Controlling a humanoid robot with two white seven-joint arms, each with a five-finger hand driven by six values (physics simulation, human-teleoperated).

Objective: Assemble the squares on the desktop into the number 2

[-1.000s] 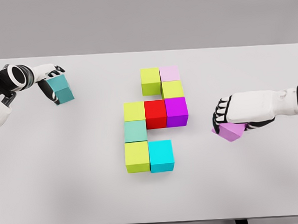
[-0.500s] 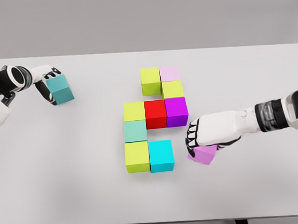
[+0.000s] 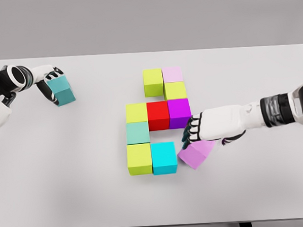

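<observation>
Coloured cubes form a figure mid-table: lime (image 3: 153, 82), pale pink (image 3: 172, 74), lime (image 3: 175, 90), purple (image 3: 179, 112), red (image 3: 158, 115), lime (image 3: 136, 113), mint (image 3: 138, 133), lime (image 3: 139, 159), cyan (image 3: 164, 157). My right hand (image 3: 193, 134) is opening over a tilted violet cube (image 3: 196, 153), just right of the cyan cube and low over the table. At the far left, my left hand (image 3: 51, 85) is shut on a teal cube (image 3: 62, 90).
The white table (image 3: 247, 190) spans the view, with its front edge near the bottom. My right forearm (image 3: 273, 112) crosses the right side of the table.
My right hand has carried the violet cube leftward, from the right side to beside the cyan cube. The left hand and teal cube have barely moved.
</observation>
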